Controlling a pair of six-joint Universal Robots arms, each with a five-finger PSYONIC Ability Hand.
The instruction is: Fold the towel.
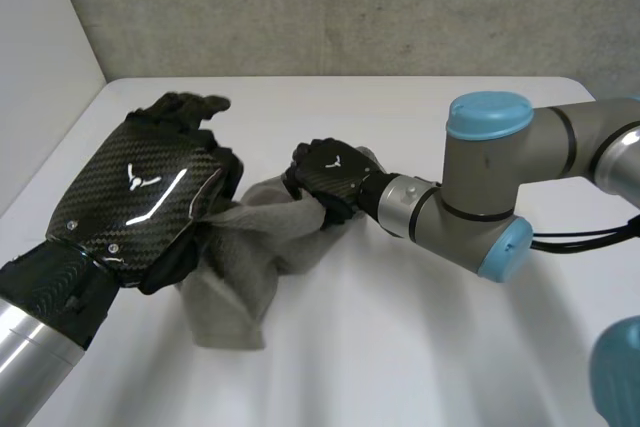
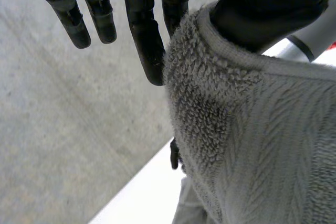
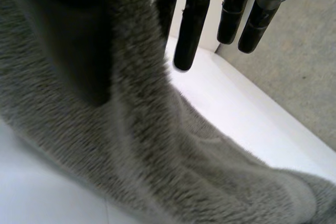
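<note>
Left hand (image 1: 140, 187) and right hand (image 1: 330, 175), each white-emblemed, seemingly pinch the towel (image 1: 250, 257) between thumb and straight fingers (image 2: 149, 51); its lower end rests on the bench (image 1: 420, 347).

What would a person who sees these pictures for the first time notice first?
A grey towel hangs bunched between two black hands, its lower end on the white table. The left hand pinches one side, the right hand the other, each between thumb and straight fingers.
</note>
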